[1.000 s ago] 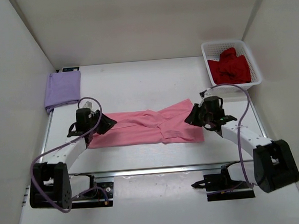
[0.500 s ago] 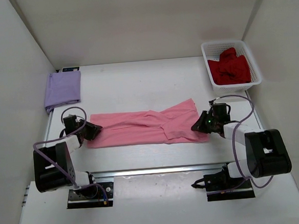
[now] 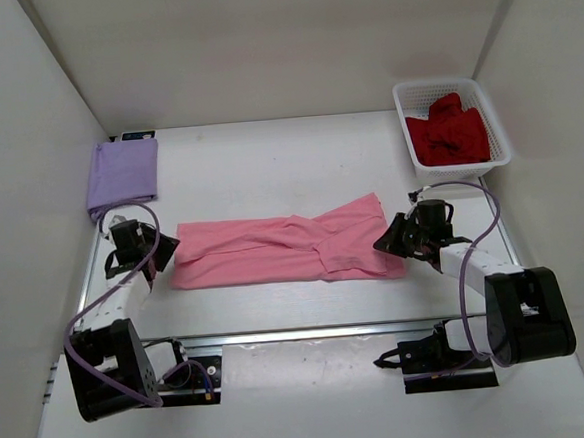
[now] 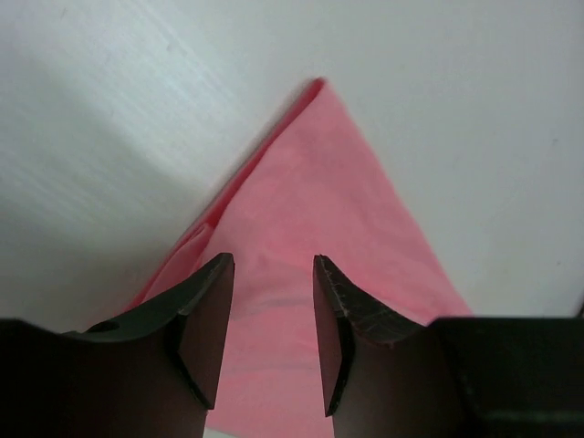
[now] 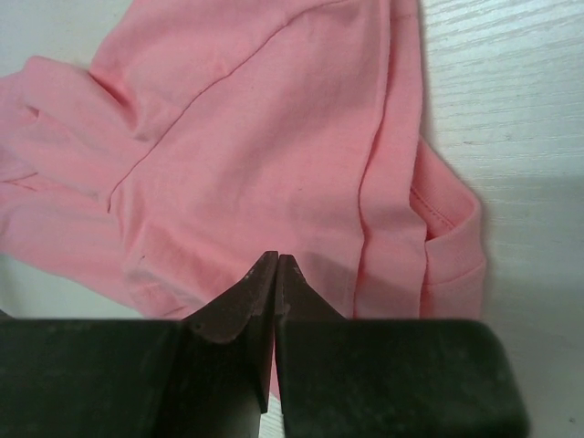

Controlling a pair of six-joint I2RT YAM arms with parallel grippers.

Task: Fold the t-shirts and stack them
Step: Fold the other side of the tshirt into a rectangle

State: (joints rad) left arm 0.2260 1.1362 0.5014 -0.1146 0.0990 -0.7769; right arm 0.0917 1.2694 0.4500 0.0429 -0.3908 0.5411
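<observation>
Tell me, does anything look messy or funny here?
Yes. The pink shirt in the middle of the table is twisted and bunched at its middle, not lying flat. The dark red shirt sits crumpled in the white basket at the far right. The lavender shirt at the far left looks neatly folded.

white table [image 3: 269, 170] enclosed by 3 plain white walls [image 3: 260, 41], evenly lit.

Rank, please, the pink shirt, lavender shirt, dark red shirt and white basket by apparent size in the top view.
1. pink shirt
2. white basket
3. lavender shirt and dark red shirt, too alike to rank
</observation>
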